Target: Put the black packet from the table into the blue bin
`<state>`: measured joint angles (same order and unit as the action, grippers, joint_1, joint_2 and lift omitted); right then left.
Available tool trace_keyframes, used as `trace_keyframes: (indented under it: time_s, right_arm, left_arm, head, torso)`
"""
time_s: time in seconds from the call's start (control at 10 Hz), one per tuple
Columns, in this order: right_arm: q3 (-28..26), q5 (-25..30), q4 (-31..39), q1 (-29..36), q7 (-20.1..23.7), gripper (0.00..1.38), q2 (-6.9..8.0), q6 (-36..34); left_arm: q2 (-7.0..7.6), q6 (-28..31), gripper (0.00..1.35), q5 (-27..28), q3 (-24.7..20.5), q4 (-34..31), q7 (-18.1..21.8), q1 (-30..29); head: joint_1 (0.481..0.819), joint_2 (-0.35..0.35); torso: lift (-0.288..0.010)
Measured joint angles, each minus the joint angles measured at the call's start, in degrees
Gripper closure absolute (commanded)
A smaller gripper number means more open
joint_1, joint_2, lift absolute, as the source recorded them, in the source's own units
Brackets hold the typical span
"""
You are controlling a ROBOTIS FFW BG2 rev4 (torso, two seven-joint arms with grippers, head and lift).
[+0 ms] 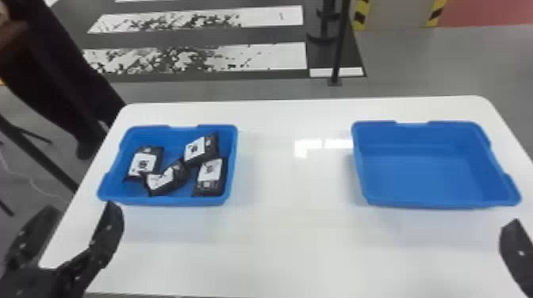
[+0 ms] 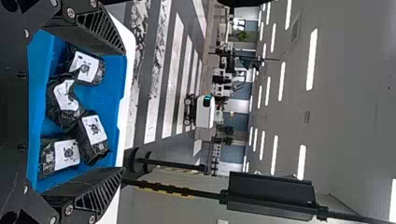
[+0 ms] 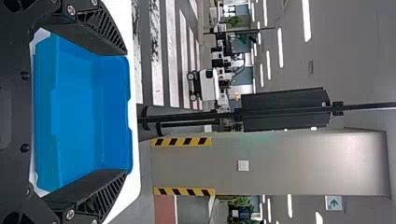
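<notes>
With twelve o'clock taken as straight ahead, the left blue bin (image 1: 174, 201) is set near ten o'clock on the counter (image 1: 293, 237), and the right blue bin (image 1: 428, 204) near two. Four black packets are held in the left blue bin: one packet (image 1: 142, 163) at nine o'clock, another packet (image 1: 168, 178) at six, a third packet (image 1: 201, 149) at two and a last packet (image 1: 210, 174) at four. Which one is meant by the task, or if the job is done, cannot be told.

The left pincer (image 2: 122, 110) is spread wide, with nothing held. The right pincer (image 3: 125, 112) is spread wide too, with nothing held, near four o'clock on the counter.

From the left pincer, the black packets are found toward one and two o'clock, so the left arm is much the nearer one. The long side of the six o'clock packet is pointed from eight to two; the nine o'clock one is pointed more from seven to one. If one has to be picked up, the left pincer may need to be turned to fit.

The bottoms of the black packets are hidden. Where dark edges are bunched together, they are hard to tell apart. Part of the right pincer is cut off in the head view.
</notes>
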<state>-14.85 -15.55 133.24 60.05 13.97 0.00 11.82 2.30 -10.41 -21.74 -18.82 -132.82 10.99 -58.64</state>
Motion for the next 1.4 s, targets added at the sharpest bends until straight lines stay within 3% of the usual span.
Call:
trace_keyframes:
  time_s: [1.4]
  right_arm:
    - [0.00,-0.02,0.00,0.10,0.00,0.11,0.00,0.00]
  left_arm:
    - [0.34,0.70,0.15,-1.66,0.54,0.92,0.57,0.26]
  head:
    - [0.695,0.082]
  torso:
    - [-0.110]
